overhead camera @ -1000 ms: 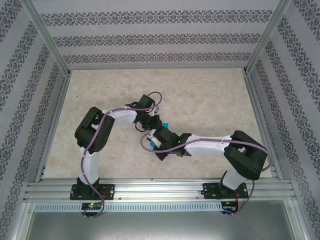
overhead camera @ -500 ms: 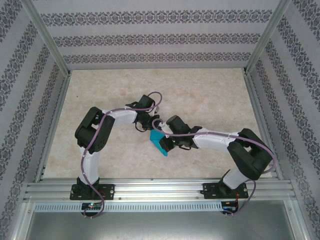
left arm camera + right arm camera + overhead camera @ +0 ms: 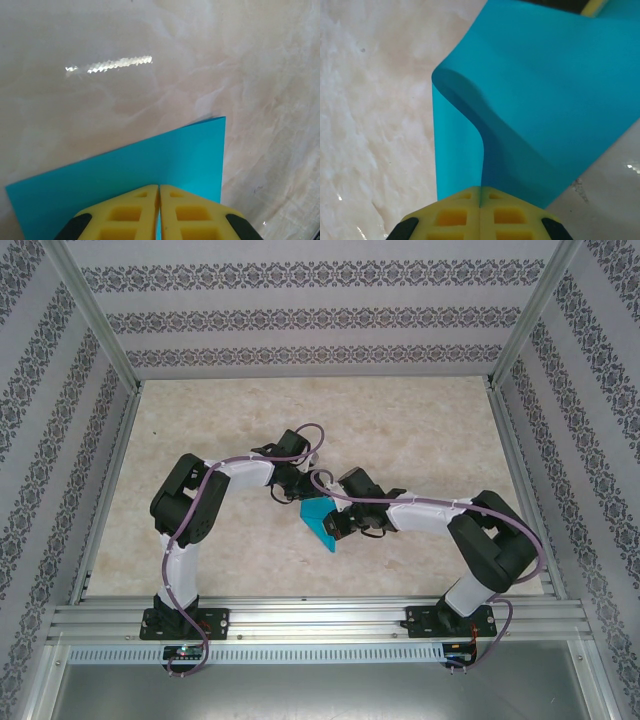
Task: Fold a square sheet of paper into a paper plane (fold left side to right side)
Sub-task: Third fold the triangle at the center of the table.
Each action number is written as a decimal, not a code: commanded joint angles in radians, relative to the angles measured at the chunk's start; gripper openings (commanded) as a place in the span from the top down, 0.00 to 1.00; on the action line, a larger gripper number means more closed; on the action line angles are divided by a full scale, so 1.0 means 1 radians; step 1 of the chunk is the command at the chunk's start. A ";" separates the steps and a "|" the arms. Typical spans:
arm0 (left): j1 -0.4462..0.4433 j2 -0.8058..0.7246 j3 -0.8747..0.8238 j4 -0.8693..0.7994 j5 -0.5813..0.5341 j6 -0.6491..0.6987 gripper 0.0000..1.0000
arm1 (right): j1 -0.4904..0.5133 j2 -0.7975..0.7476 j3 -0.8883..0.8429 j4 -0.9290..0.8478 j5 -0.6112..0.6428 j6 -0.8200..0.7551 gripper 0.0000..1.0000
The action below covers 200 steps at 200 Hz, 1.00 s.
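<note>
The left arm (image 3: 190, 502) rises from its base at the near edge of the bench (image 3: 200, 420), bends at a raised elbow, and stretches its forearm rightward and away, with the wrist turned down toward the middle of the bench. In the left wrist view, the left fingers (image 3: 125, 212) are pressed together with only a thin seam between them. They press down on the square sheet of paper (image 3: 150, 160), which spreads away from them as a flat teal panel over the pale marbled surface.

From above, the sheet (image 3: 320, 520) lies between the two wrists near the centre of the bench, with a pointed corner aimed toward the arm bases. It is held at both ends.

The right arm (image 3: 480, 540) climbs from its base to a folded elbow and reaches left, its wrist close beside the left one. The right fingers (image 3: 452, 217) are clamped together on an edge of the sheet (image 3: 560, 90). Here the paper bends over itself in a soft, uncreased loop just past the fingertips, then runs up to the far corner, where a yellow fingertip (image 3: 594, 6) of the left arm shows.
</note>
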 commanded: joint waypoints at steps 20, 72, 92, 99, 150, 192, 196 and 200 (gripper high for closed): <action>-0.018 0.044 -0.003 -0.031 -0.033 0.027 0.89 | -0.020 0.026 -0.006 0.018 -0.011 0.026 1.00; -0.019 0.050 -0.002 -0.031 -0.033 0.026 0.89 | -0.032 0.033 -0.006 0.022 0.001 0.035 0.99; -0.019 0.049 -0.002 -0.034 -0.033 0.028 0.89 | -0.035 0.035 -0.005 0.019 0.004 0.032 0.98; -0.019 0.049 -0.001 -0.035 -0.034 0.028 0.89 | -0.036 0.037 -0.005 0.019 0.004 0.032 0.98; -0.020 0.049 -0.001 -0.035 -0.034 0.029 0.89 | -0.045 0.045 -0.003 0.018 0.012 0.033 0.98; -0.020 0.049 -0.002 -0.036 -0.034 0.030 0.90 | -0.050 0.047 -0.003 0.024 0.019 0.032 0.98; -0.019 0.049 -0.002 -0.034 -0.034 0.029 0.90 | -0.051 0.047 -0.003 0.026 0.018 0.032 0.98; -0.019 0.048 -0.002 -0.035 -0.035 0.030 0.90 | -0.050 0.048 -0.002 0.026 0.017 0.033 0.98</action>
